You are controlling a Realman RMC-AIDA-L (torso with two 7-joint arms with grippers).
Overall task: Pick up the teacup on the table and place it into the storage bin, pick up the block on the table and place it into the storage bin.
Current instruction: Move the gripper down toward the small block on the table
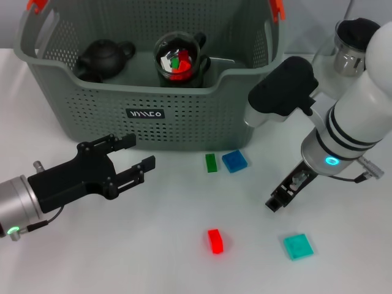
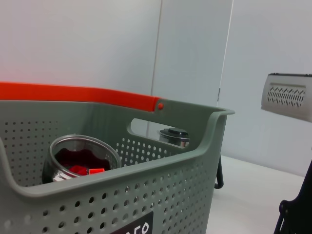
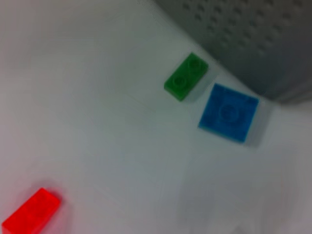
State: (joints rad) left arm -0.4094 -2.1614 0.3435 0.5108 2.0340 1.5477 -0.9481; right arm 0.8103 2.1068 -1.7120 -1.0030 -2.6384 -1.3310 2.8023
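Jaws on my left gripper (image 1: 139, 154) stand apart and empty, low before the storage bin (image 1: 184, 107). I can't tell how my right gripper (image 1: 278, 199) is set; it hangs between the blue block (image 1: 234, 161) and teal block (image 1: 298, 246). Inside the bin: a black teapot (image 1: 104, 58) and the glass teacup (image 1: 179, 61) holding coloured blocks.
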